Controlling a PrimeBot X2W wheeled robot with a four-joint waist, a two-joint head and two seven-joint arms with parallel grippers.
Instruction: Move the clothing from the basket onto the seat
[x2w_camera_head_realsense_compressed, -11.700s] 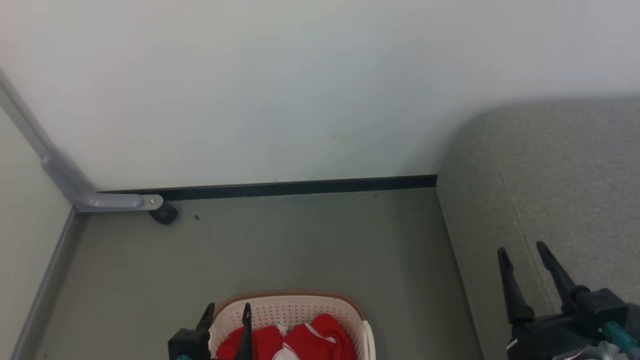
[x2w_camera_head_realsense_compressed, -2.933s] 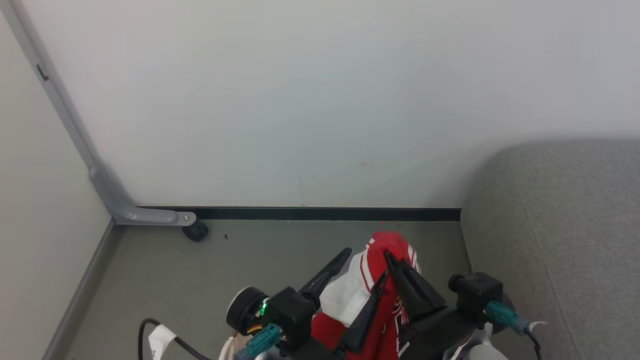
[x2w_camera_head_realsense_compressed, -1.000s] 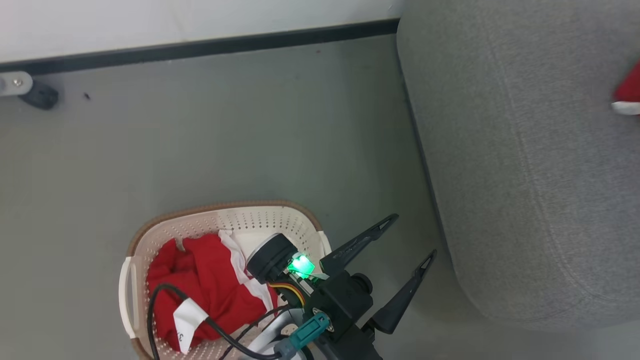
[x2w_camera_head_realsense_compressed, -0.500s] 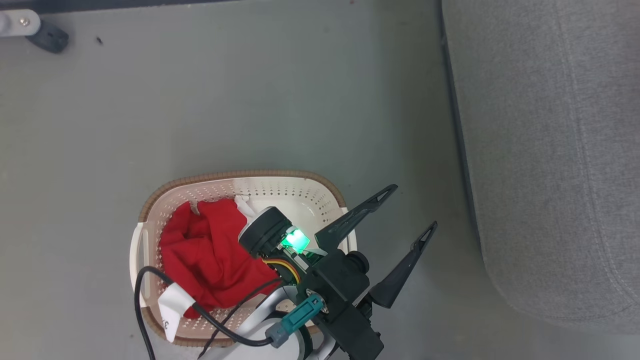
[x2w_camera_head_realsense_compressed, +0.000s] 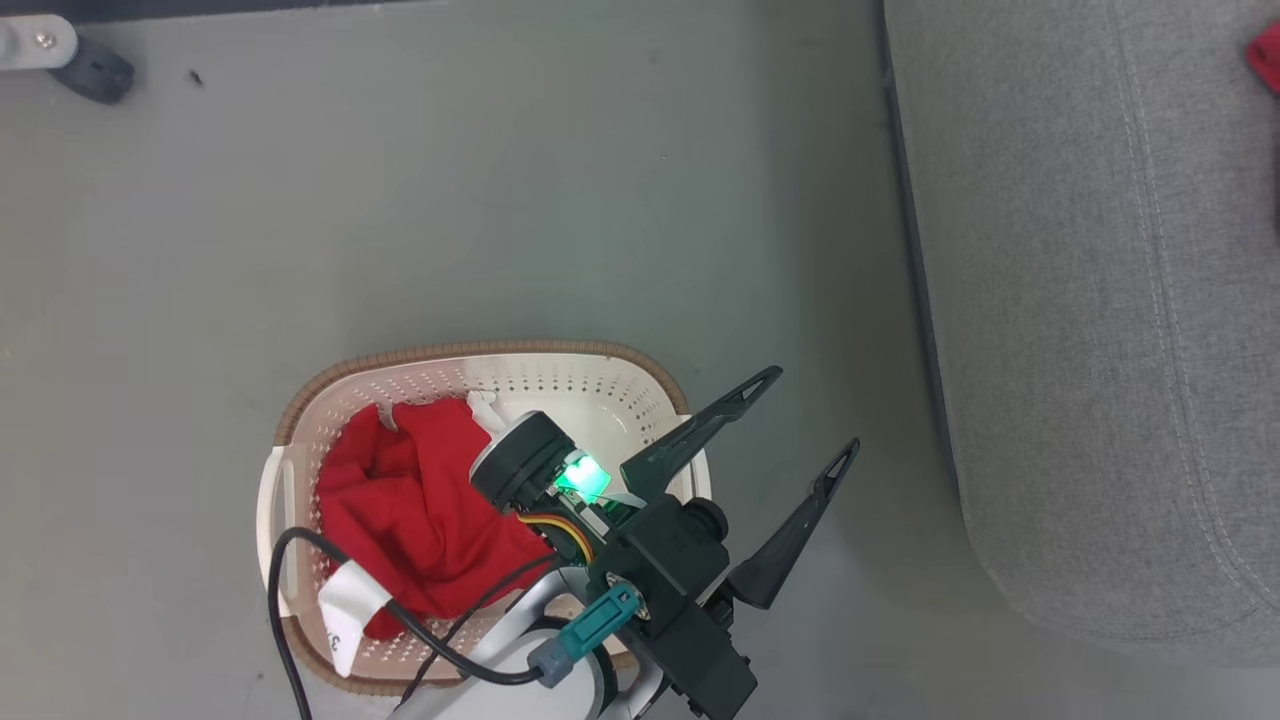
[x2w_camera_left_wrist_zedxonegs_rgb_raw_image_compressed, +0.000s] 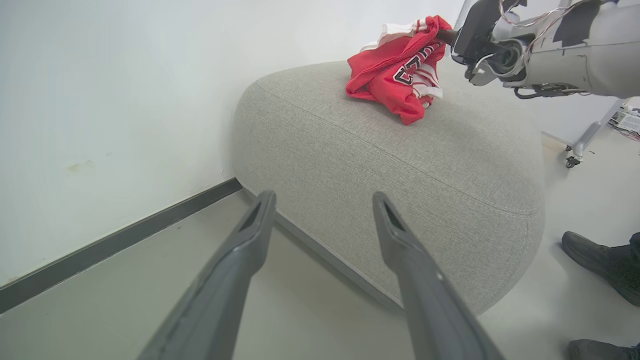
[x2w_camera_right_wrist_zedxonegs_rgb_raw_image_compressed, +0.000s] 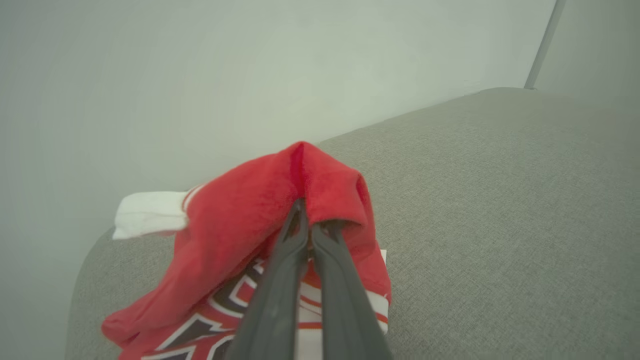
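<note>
- Red clothing (x2w_camera_right_wrist_zedxonegs_rgb_raw_image_compressed: 235, 220), pinched in my right end effector (x2w_camera_right_wrist_zedxonegs_rgb_raw_image_compressed: 302, 210), is draping onto the seat (x2w_camera_right_wrist_zedxonegs_rgb_raw_image_compressed: 500, 200).
- My left end effector (x2w_camera_head_realsense_compressed: 813, 408) is gaping wide beside the basket (x2w_camera_head_realsense_compressed: 440, 352).

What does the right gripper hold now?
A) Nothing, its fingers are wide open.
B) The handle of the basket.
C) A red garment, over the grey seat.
C: the right gripper is shut on the red garment, over the seat.
</note>
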